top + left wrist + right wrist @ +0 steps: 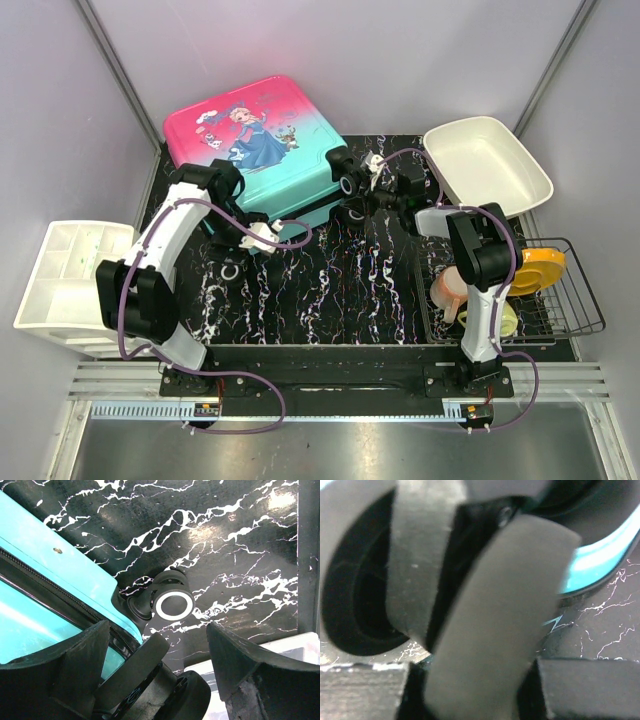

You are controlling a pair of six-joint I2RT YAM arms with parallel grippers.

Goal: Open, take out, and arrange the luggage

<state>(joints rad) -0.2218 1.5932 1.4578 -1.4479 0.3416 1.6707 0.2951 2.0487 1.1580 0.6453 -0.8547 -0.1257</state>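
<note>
Right jaws, part-open, closely flank the luggage wheel.

Bent at both elbows and reaching forward and inward, with the left gripper spread wide and tilted downward, and the right gripper stretched out leftward beyond its upright forearm, jaw gap there narrow.
</note>
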